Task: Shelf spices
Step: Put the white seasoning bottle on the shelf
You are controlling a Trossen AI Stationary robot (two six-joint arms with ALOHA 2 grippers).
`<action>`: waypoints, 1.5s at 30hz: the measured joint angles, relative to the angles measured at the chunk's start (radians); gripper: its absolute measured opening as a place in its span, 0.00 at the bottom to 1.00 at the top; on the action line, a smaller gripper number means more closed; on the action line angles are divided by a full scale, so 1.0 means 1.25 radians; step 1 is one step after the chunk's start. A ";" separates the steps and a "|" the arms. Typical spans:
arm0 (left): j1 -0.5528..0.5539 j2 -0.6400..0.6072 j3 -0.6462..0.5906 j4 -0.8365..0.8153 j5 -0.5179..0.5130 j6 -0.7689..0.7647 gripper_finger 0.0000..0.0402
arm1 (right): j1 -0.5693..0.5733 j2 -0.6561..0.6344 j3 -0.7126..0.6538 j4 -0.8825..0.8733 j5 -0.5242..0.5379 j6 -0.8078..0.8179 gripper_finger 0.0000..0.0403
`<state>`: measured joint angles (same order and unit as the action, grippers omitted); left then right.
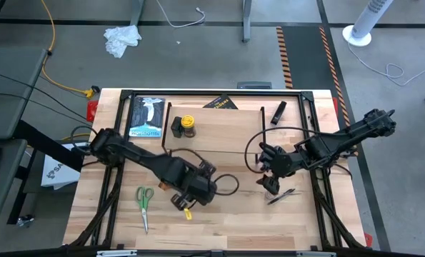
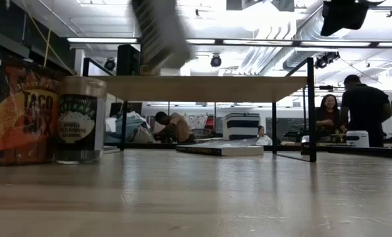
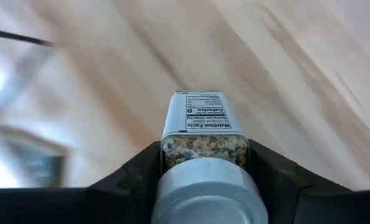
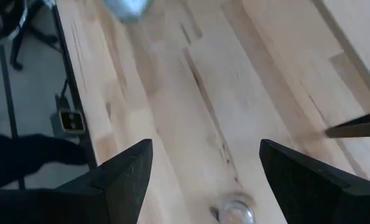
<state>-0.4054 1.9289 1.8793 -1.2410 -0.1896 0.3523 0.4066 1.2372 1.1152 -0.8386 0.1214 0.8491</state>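
From above, the pale wooden counter (image 1: pixel 219 221) carries the low black-legged shelf with a pale wooden top (image 1: pixel 219 125). A yellow-lidded spice jar (image 1: pixel 188 126) stands on the shelf's left part, beside a dark book with a white figure (image 1: pixel 146 116). The left pincer (image 1: pixel 188 203) sits over the counter's front, in front of the shelf, near green-handled scissors (image 1: pixel 144 198). The right pincer (image 1: pixel 269 178) hangs over the counter farther right, above a small dark pen-like thing (image 1: pixel 281 196) — too small to name surely.

At counter height, an orange-brown taco mix packet (image 2: pixel 26 112) and a pale-lidded spice jar with a dark label (image 2: pixel 81 120) stand side by side at the left.

The left wrist view shows its pincer (image 3: pixel 204 163) clamped on a rectangular spice tin with a grey round cap (image 3: pixel 204 134), 1 finger on each side.

The right wrist view shows its 2 fingers (image 4: pixel 125 174) wide apart, holding nothing, over bare wood.
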 joint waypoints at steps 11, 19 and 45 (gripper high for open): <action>0.070 -0.002 0.244 -0.110 -0.209 0.000 0.46 | 0.000 -0.020 0.000 -0.014 -0.042 -0.053 0.73; 0.130 -0.002 0.291 -0.176 -0.304 0.049 0.46 | 0.000 -0.051 0.000 -0.008 -0.043 -0.033 0.73; 0.408 0.010 0.306 -0.264 -0.034 -0.045 0.51 | -0.001 -0.053 0.000 0.082 -0.037 0.075 0.73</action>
<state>0.1046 1.9408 2.2616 -1.5708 -0.2322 0.2958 0.4057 1.1706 1.1154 -0.7357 0.0755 0.9428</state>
